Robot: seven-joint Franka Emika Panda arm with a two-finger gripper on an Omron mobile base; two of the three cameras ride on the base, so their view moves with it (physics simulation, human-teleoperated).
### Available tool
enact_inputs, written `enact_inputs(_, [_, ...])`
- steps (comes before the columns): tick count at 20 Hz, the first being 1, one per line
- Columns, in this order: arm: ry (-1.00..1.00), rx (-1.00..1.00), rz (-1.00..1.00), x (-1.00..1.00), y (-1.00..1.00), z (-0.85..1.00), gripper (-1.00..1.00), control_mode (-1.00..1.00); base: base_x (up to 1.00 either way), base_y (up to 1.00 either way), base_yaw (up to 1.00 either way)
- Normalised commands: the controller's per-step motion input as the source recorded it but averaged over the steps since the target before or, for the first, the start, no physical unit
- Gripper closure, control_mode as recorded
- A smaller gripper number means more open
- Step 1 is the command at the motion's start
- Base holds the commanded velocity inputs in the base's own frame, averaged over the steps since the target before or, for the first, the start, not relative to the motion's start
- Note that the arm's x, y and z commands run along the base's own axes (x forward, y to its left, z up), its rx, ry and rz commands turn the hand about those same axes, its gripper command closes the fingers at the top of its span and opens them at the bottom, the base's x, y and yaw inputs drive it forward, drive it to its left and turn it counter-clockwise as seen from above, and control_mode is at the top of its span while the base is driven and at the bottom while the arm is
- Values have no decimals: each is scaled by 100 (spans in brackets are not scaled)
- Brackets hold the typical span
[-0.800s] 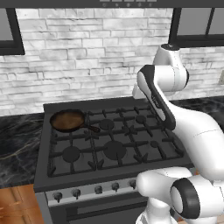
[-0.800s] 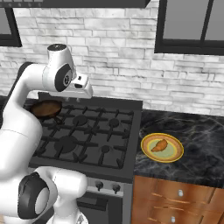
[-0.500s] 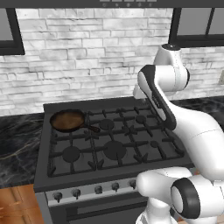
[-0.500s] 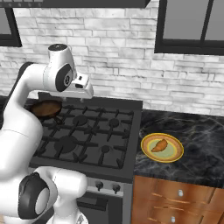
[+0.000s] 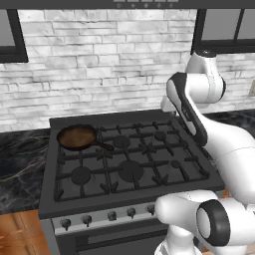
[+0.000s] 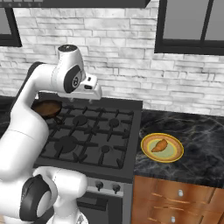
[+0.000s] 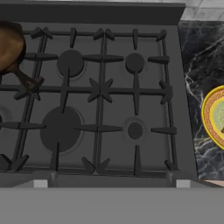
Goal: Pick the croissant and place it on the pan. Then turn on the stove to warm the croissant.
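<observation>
Right base view: glossy croissant (image 6: 159, 145) on round plate (image 6: 173, 156); pincer (image 6: 92, 99) gapes.

Golden croissant (image 6: 159, 145) on plate (right counter), dark pan (image 5: 76, 137) on stove (image 5: 129, 164)

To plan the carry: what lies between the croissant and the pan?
Between croissant on its yellow plate and pan, the right base view shows stove grates and burners, plus some dark counter.

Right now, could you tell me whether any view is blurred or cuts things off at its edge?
All three views are sharp; the hand view crops the round dark skillet at its left edge and the yellow plate at its right; the right base view shows that plate whole.
</observation>
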Motion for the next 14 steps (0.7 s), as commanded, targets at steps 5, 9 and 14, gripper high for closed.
enact_inputs(5, [0,0,0,0,-34,0,-100,-100,0,0,0])
enact_inputs(9, [0,0,0,-4,-32,-1,-100,-100,0,0,0])
enact_inputs(14, [0,0,-6,-7,-32,-8,-100,-100,0,0,0])
